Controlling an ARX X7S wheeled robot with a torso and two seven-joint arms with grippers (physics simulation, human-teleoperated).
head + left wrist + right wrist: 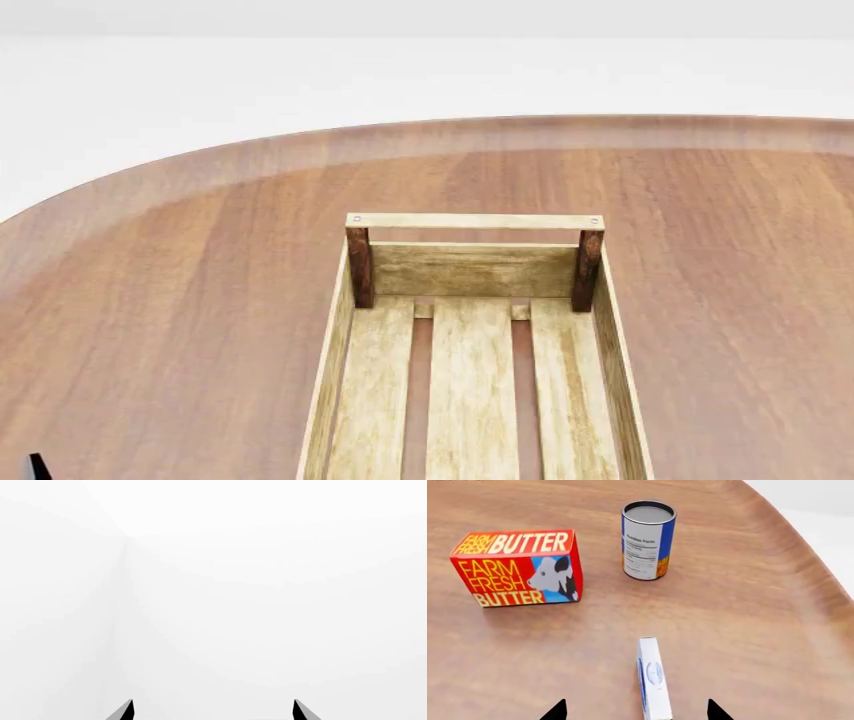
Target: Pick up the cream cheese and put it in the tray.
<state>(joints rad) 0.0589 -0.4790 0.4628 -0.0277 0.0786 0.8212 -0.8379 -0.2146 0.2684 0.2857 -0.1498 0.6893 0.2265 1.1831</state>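
The cream cheese, a small flat white-grey box with a blue oval logo, stands on edge on the brown wooden counter, between my right hand's spread, empty fingertips, nearer than the red-orange butter box. The long light-wood slatted tray holds nothing. My left hand is open, holding nothing.

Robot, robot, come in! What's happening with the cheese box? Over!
Right hand open, straddling the cream cheese, not gripping yet. Left hand open, holding nothing. Tray has nothing in it. Butter box and can stand apart from it.
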